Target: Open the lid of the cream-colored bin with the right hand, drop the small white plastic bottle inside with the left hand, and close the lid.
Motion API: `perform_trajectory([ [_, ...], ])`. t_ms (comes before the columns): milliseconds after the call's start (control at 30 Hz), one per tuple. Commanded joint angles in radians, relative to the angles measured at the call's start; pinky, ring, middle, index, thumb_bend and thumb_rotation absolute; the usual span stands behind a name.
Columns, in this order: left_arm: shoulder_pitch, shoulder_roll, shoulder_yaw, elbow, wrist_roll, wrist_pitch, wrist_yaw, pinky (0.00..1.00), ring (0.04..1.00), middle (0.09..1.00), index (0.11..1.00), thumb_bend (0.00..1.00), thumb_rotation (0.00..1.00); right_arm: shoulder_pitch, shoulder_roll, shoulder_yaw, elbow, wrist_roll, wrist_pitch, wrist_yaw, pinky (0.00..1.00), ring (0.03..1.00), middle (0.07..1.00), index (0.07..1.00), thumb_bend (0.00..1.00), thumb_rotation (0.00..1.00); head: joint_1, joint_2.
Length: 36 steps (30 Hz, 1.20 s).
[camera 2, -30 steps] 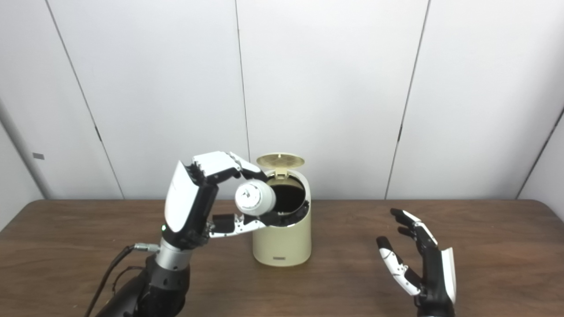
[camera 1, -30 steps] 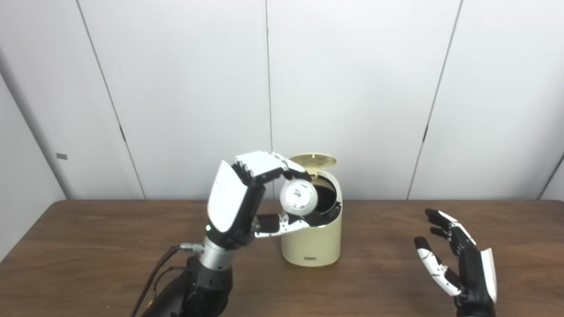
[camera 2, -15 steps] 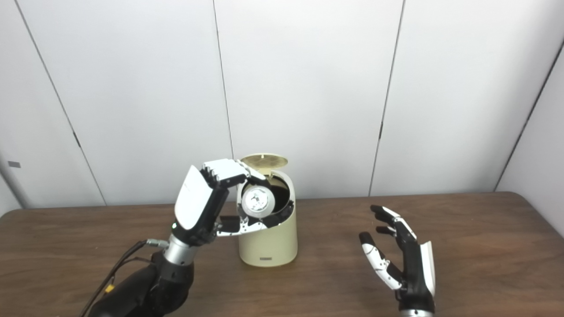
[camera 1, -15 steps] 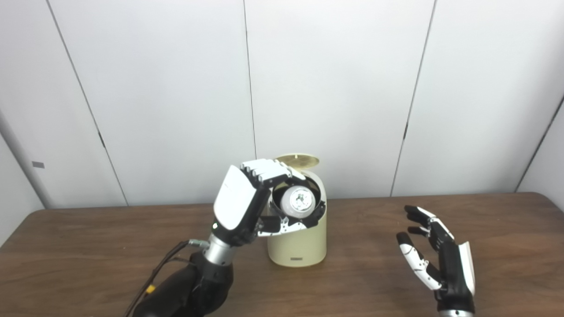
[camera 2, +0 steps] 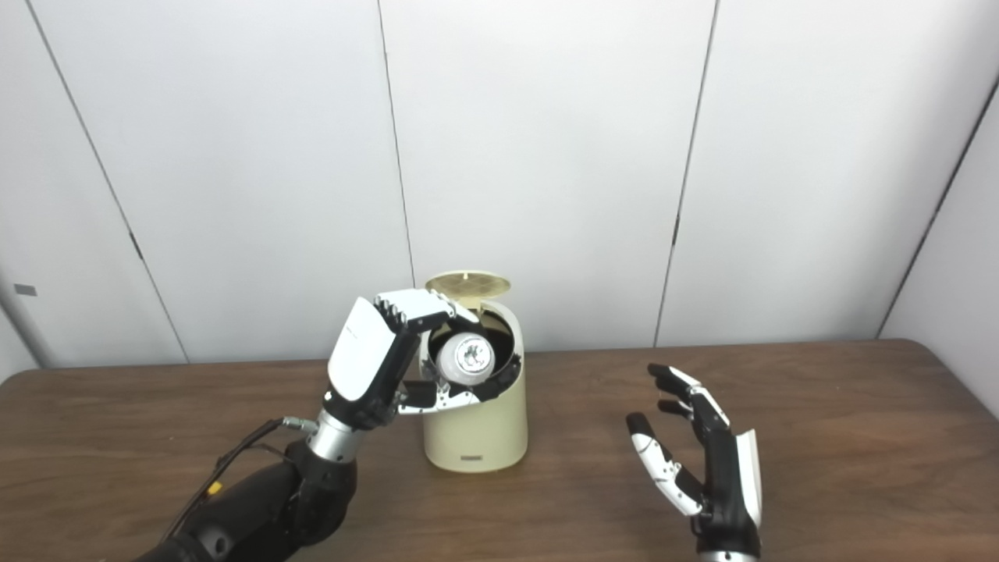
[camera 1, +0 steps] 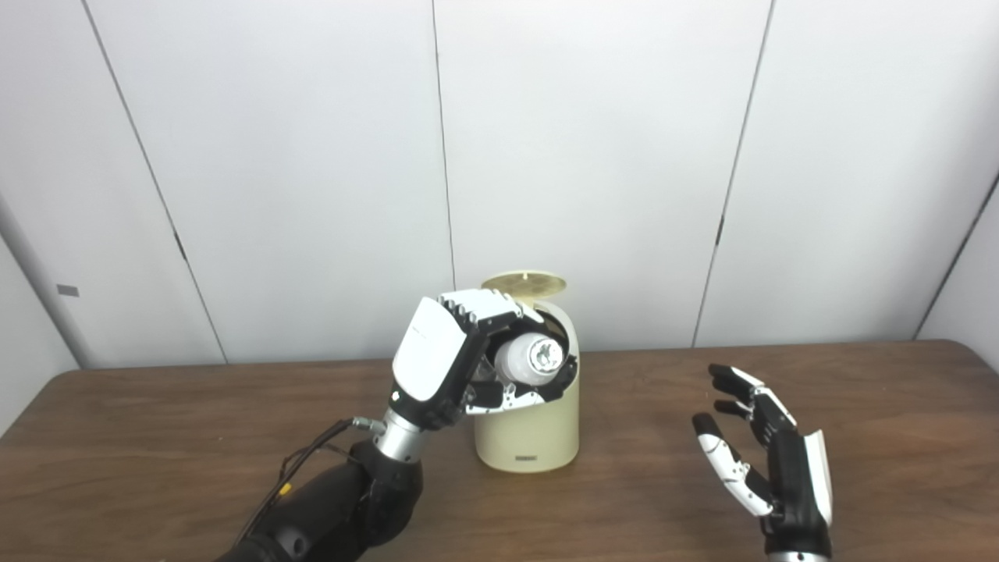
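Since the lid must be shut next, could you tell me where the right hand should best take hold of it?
Probably the lid's raised front edge, reached from above and the right. It stands open behind the bin's mouth, while the left hand and bottle occupy the left side; the right hand is open.

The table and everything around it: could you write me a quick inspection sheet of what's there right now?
Surface: brown wooden table, bare wood showing.
Job's things: cream-colored bin upright, its lid flipped open; small white plastic bottle tilted at the bin's mouth, not yet dropped.
Clutter: nothing seen.
Hands: left hand shut on the bottle over the opening; right hand open, empty, apart from the bin, above the table.
Cables: thin cables run along the left forearm.
Surroundings: plain white wall panels behind the table.
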Motion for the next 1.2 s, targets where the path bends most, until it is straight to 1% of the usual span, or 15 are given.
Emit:
perform_trajectory([
  [0, -0.053, 0.010, -0.007, 0.013, -0.006, 0.004, 0.024, 0.38, 0.490, 0.469, 0.464, 0.50, 0.00, 0.065, 0.030, 0.014, 0.033, 0.001, -0.015, 0.002, 0.69, 0.774, 0.781, 0.726, 0.25, 0.52, -0.001, 0.001],
  [67, -0.058, 0.010, -0.010, 0.021, -0.012, 0.004, 0.027, 0.37, 0.486, 0.472, 0.463, 0.50, 0.00, 0.067, 0.029, 0.014, 0.036, -0.002, -0.015, 0.001, 0.70, 0.779, 0.783, 0.728, 0.25, 0.50, -0.003, 0.002],
  [233, -0.067, 0.013, -0.010, 0.026, -0.012, 0.004, 0.021, 0.37, 0.474, 0.475, 0.469, 0.50, 0.00, 0.069, 0.030, 0.014, 0.032, -0.009, -0.011, -0.002, 0.71, 0.774, 0.778, 0.724, 0.25, 0.48, -0.003, 0.002],
  [333, -0.071, 0.014, -0.008, 0.023, -0.012, 0.004, 0.018, 0.36, 0.462, 0.481, 0.472, 0.50, 0.00, 0.069, 0.030, 0.016, 0.032, -0.009, -0.012, -0.002, 0.70, 0.771, 0.777, 0.722, 0.25, 0.50, -0.006, 0.000],
  [400, -0.075, 0.016, -0.008, 0.022, -0.012, 0.004, 0.018, 0.36, 0.476, 0.478, 0.464, 0.50, 0.00, 0.069, 0.032, 0.017, 0.028, -0.010, -0.005, -0.001, 0.70, 0.772, 0.779, 0.722, 0.26, 0.54, -0.008, -0.002],
  [433, -0.077, 0.018, -0.008, 0.020, -0.016, 0.004, 0.017, 0.36, 0.478, 0.477, 0.463, 0.50, 0.00, 0.070, 0.033, 0.018, 0.025, -0.012, -0.003, -0.001, 0.70, 0.772, 0.779, 0.722, 0.26, 0.54, -0.011, -0.004],
  [500, -0.079, 0.021, -0.011, 0.021, -0.031, 0.004, 0.012, 0.38, 0.496, 0.468, 0.456, 0.50, 0.00, 0.069, 0.036, 0.019, 0.025, -0.016, -0.006, -0.005, 0.69, 0.772, 0.778, 0.720, 0.25, 0.52, -0.014, -0.006],
  [667, -0.089, 0.027, -0.033, 0.035, -0.057, 0.004, 0.018, 0.38, 0.488, 0.478, 0.452, 0.50, 0.00, 0.073, 0.037, 0.025, 0.023, -0.030, -0.007, -0.007, 0.67, 0.768, 0.780, 0.712, 0.23, 0.46, -0.027, -0.006],
  [833, -0.098, 0.030, -0.057, 0.042, -0.083, 0.004, 0.022, 0.38, 0.488, 0.482, 0.446, 0.50, 0.00, 0.074, 0.041, 0.029, 0.020, -0.059, -0.002, -0.018, 0.66, 0.761, 0.779, 0.714, 0.22, 0.43, -0.039, -0.008],
  [967, -0.115, 0.028, -0.085, 0.052, -0.106, 0.004, 0.033, 0.38, 0.494, 0.478, 0.447, 0.50, 0.00, 0.074, 0.044, 0.031, 0.021, -0.073, -0.001, -0.021, 0.64, 0.754, 0.777, 0.709, 0.21, 0.42, -0.047, -0.009],
  [1033, -0.121, 0.026, -0.096, 0.058, -0.119, 0.004, 0.033, 0.38, 0.495, 0.477, 0.447, 0.50, 0.00, 0.076, 0.047, 0.033, 0.016, -0.082, 0.003, -0.024, 0.64, 0.751, 0.776, 0.711, 0.22, 0.44, -0.051, -0.009],
  [1167, -0.137, 0.017, -0.117, 0.080, -0.130, 0.004, 0.044, 0.39, 0.496, 0.471, 0.453, 0.50, 0.00, 0.083, 0.050, 0.038, 0.002, -0.103, 0.013, -0.026, 0.66, 0.757, 0.778, 0.719, 0.21, 0.44, -0.056, -0.007],
])
